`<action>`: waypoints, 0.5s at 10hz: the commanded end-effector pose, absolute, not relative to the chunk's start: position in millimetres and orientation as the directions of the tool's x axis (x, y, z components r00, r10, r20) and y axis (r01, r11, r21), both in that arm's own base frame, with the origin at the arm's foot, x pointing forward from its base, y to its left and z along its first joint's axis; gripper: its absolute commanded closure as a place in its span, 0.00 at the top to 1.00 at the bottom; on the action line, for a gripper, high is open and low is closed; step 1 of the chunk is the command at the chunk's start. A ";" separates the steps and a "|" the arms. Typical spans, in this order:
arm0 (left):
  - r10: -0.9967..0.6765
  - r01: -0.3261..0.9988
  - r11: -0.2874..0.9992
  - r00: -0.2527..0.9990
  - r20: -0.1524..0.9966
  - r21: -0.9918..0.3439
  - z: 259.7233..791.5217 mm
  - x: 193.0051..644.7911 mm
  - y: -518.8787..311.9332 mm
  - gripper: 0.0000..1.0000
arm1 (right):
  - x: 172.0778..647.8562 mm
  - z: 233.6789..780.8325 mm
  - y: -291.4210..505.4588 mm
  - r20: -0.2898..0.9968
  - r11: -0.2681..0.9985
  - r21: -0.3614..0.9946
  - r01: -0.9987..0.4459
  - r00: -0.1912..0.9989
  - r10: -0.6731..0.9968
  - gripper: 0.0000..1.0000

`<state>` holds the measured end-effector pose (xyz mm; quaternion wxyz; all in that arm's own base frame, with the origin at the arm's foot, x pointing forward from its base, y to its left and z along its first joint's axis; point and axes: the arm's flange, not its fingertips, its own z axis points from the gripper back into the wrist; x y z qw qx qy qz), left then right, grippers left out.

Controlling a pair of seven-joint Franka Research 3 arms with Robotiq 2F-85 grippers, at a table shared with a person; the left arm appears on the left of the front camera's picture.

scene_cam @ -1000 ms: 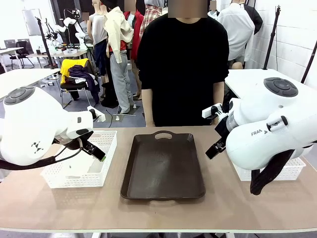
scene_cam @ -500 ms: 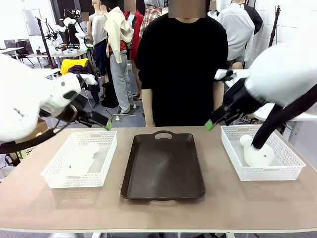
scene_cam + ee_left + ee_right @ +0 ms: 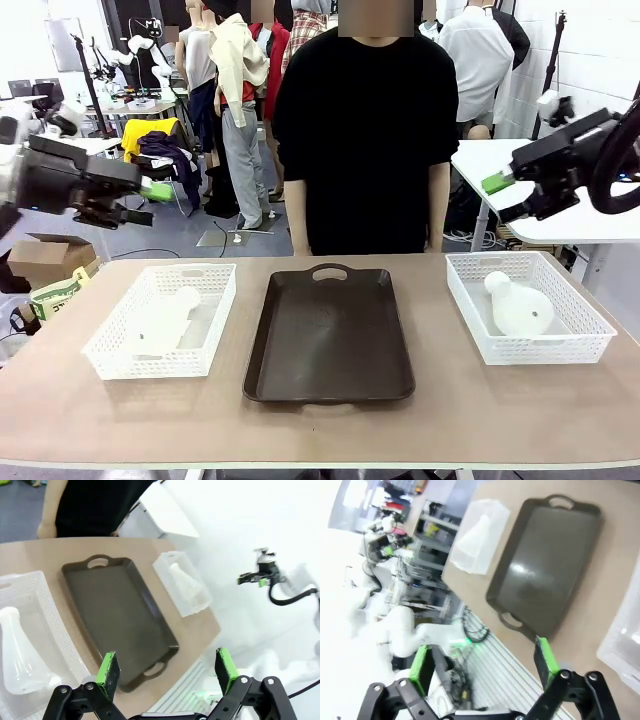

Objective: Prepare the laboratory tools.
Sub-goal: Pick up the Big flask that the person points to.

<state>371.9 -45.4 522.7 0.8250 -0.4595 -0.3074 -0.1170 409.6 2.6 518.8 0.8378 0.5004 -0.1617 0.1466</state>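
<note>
While both arms hang high above the table [image 3: 100, 420], a person [image 3: 365, 130] in a black top stands at its far edge with arms down. The dark brown tray [image 3: 330, 340] lies in the middle of the table, one handle toward the person. A white mesh basket sits on either side of it (neither touches the tray). The left basket [image 3: 110, 362] holds the left flask [image 3: 165, 318], lying on its side. The right basket [image 3: 590, 335] holds the right flask [image 3: 520, 308], also lying down, its neck toward the far side. The left gripper [image 3: 160, 203] is spread wide and grasps nothing, high over the table's left end. The right gripper [image 3: 498, 198], likewise released and empty, hovers high over the right end.
</note>
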 end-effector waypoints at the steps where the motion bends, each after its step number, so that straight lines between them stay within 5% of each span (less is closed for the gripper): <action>1: 0.175 0.409 0.475 0.824 0.539 -0.779 492.9 356.8 -13.7 1.00 | 418.9 495.0 -13.7 0.367 0.364 0.866 -0.342 0.930 0.002 1.00; 5: 0.306 0.294 0.318 0.868 0.391 -0.901 464.6 340.6 54.7 1.00 | 405.8 457.7 -63.5 0.312 0.204 0.937 -0.284 0.943 -0.120 1.00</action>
